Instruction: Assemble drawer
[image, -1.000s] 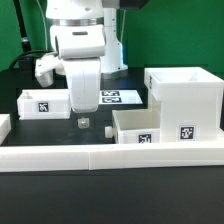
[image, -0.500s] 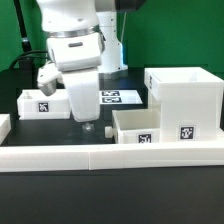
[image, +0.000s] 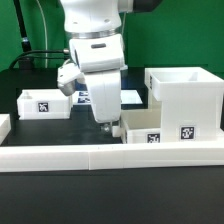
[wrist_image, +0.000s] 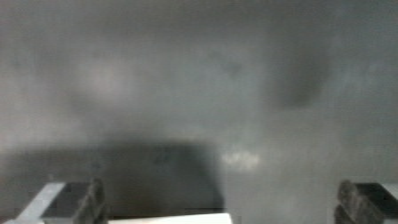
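Observation:
The drawer's large white cube-like housing (image: 185, 95) stands at the exterior view's right. One small box tray (image: 45, 103) lies at the left. The open drawer (image: 150, 128) lies in front of the housing, near the middle. My gripper (image: 106, 128) hangs low over the table just left of that drawer, close to its left wall. In the wrist view my gripper (wrist_image: 222, 205) is open and empty, with only blurred dark table between the fingers (wrist_image: 63, 203). A white edge (wrist_image: 169, 218) shows at the frame's border.
A long low white border rail (image: 110, 158) runs along the front. The marker board (image: 130, 97) lies behind the gripper, partly hidden. A small white piece by the gripper's fingers is in plain view.
The arm has moved toward the exterior view's right, from beside the left tray to just left of the open drawer. The left tray and housing have not moved, but the drawer has slid a little right, toward the housing.

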